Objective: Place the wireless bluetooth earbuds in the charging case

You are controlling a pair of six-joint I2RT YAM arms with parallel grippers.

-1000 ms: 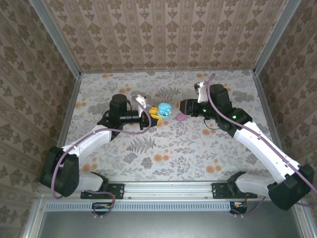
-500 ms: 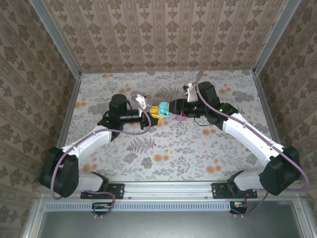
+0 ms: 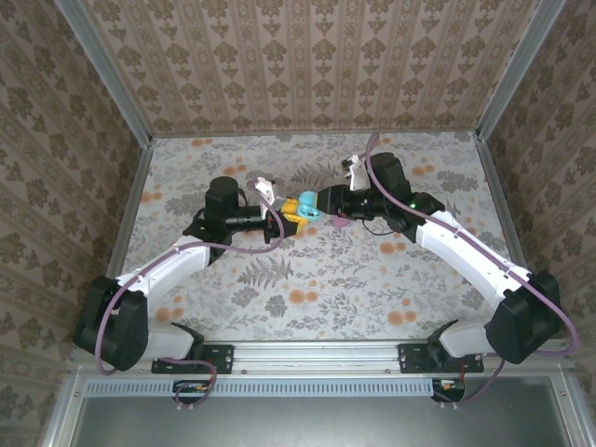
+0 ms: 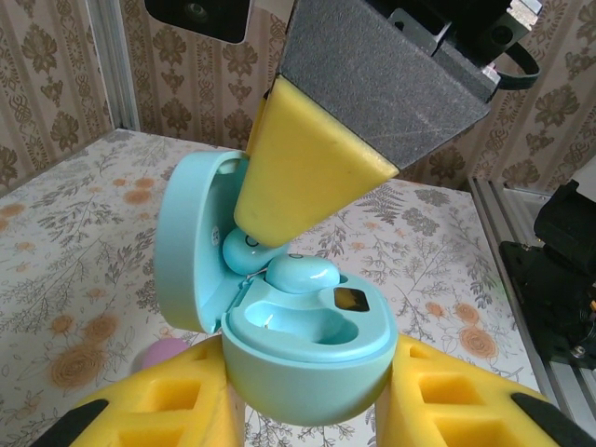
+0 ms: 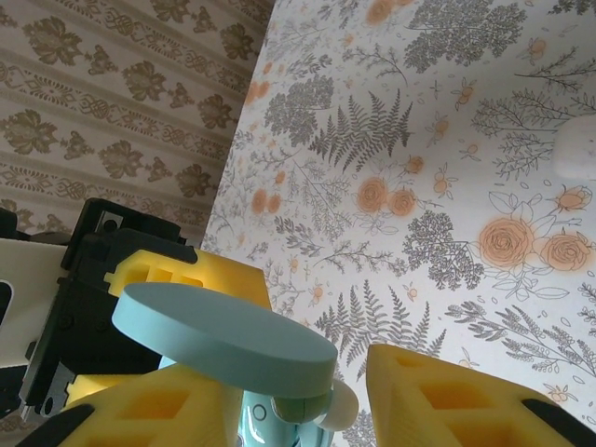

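My left gripper [image 4: 307, 410] is shut on the base of a teal charging case [image 4: 307, 354], held off the table with its lid [image 4: 191, 242] swung open. One teal earbud [image 4: 300, 273] lies in the case's far socket. A second teal earbud [image 4: 244, 253] sits by the hinge, under a yellow finger [image 4: 307, 177] of my right gripper that comes down from above. The near socket [image 4: 312, 326] is bare. In the right wrist view the lid [image 5: 223, 340] shows edge-on, with an earbud [image 5: 307, 408] below it between the parted fingers of my right gripper [image 5: 307, 386]. From above, both grippers [image 3: 284, 216] [image 3: 321, 200] meet at the case [image 3: 305, 206].
A pink rounded object [image 3: 342, 223] lies on the floral tabletop just right of the case, below the right arm. A whitish object [image 5: 577, 149] shows at the right edge of the right wrist view. Patterned walls and metal rails [image 3: 130, 205] enclose the table.
The right arm has swung left from beside the pink object until its fingers are over the open case. The left gripper and the case have stayed still.
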